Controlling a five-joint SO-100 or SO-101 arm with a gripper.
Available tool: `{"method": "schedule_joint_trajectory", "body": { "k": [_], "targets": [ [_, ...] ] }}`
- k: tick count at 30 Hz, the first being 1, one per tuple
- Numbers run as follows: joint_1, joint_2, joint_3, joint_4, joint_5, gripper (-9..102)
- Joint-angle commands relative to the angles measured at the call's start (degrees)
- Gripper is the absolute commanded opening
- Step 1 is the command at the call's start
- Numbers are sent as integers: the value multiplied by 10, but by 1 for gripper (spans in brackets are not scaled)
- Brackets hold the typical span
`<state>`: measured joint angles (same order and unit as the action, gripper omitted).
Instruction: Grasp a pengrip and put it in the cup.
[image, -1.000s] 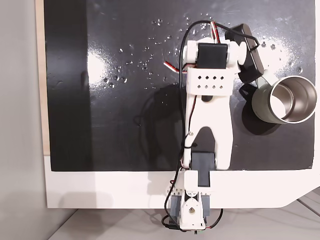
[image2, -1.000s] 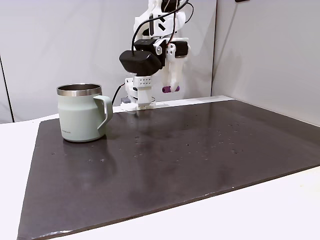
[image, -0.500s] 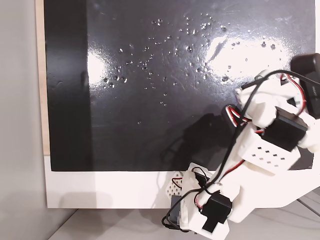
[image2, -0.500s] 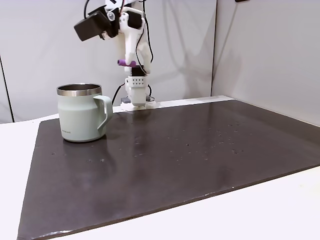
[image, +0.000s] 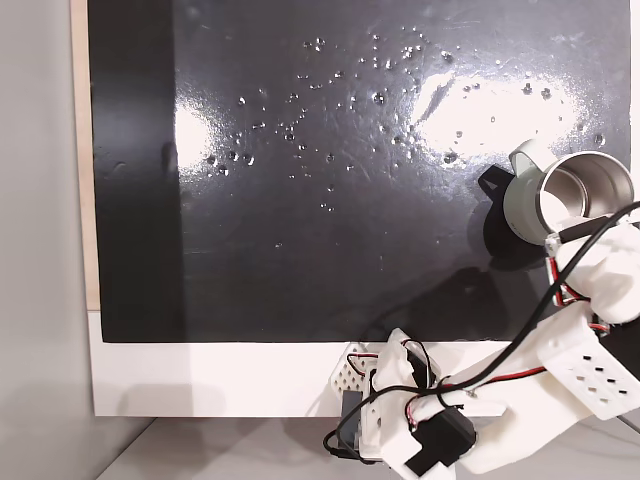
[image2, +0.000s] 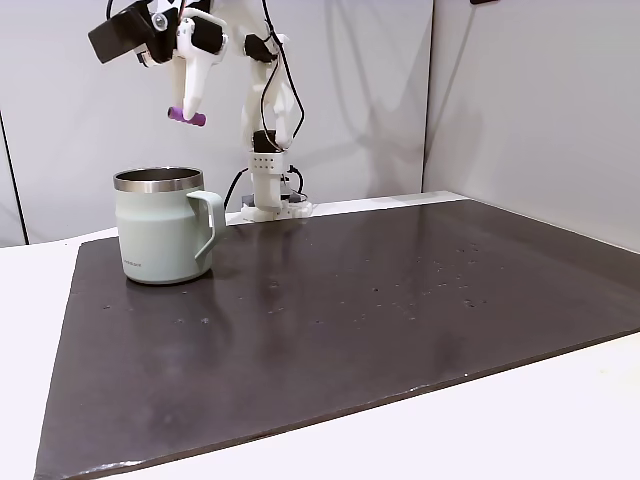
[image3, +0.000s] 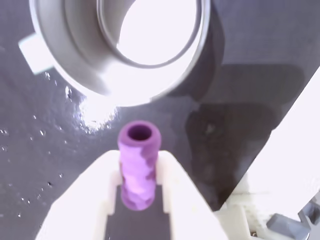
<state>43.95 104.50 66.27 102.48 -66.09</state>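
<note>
Grey walls back a white table (image2: 560, 420) topped with a dark, speck-dotted mat (image2: 350, 300). Raised above the cup (image2: 160, 228), the gripper (image2: 188, 112) pinches the pengrip (image2: 187, 118) between its fingers.

- The arm (image2: 190, 25) has swung across from beside its base to high above the cup (image2: 160, 225).
- The pengrip (image2: 187, 118), carried along in the jaws, now seems just short of the rim.

Bright overhead glare on the mat (image: 300, 200) (wrist view blurred, overexposed).
</note>
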Motion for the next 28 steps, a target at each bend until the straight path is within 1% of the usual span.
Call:
{"method": "schedule_joint_trajectory", "body": {
  "k": [1, 8, 11, 16, 19, 28],
  "targets": [
    [6, -31, -67, -25, -6, 0],
    [-6, -103, -140, -66, 5, 0],
    [-11, -108, -135, -83, 5, 4],
    [-11, -108, -114, -118, 5, 33],
    [-11, -108, -105, -126, 4, 41],
    [-11, -108, -88, -146, 4, 42]
  ]
}}
